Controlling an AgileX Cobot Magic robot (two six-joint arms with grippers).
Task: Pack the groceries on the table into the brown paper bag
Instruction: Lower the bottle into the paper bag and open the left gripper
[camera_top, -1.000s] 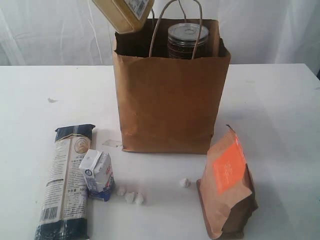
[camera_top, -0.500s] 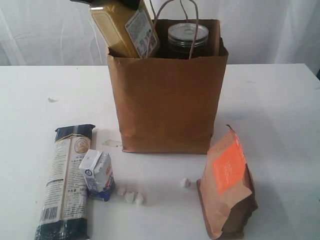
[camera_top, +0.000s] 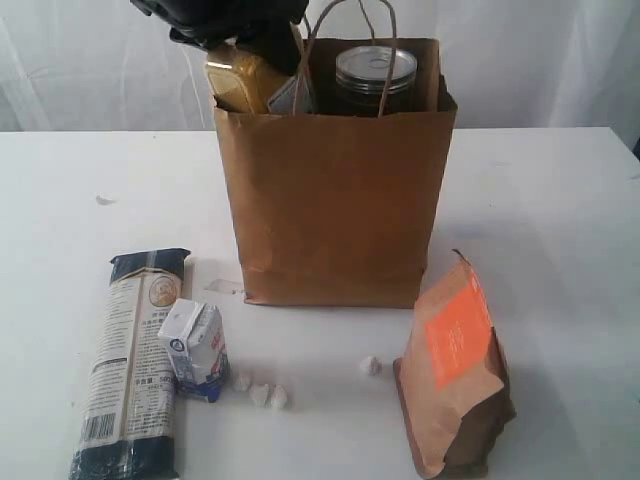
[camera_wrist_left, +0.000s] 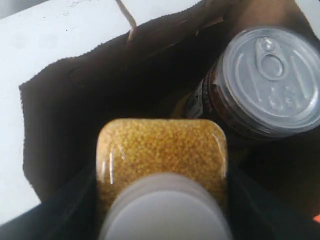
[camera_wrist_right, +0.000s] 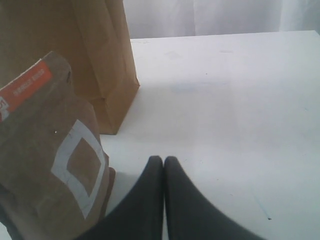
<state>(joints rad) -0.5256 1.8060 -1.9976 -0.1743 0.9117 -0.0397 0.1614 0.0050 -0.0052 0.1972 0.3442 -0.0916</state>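
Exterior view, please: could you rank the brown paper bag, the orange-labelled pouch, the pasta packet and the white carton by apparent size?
1. brown paper bag, clearly the largest.
2 and 3. orange-labelled pouch and pasta packet look about alike, so I would not rank them.
4. white carton, the smallest.

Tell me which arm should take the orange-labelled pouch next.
Right. The right gripper is shut and empty, close beside the brown pouch. The left gripper is busy, holding the yellow-grain jar in the mouth of the paper bag.
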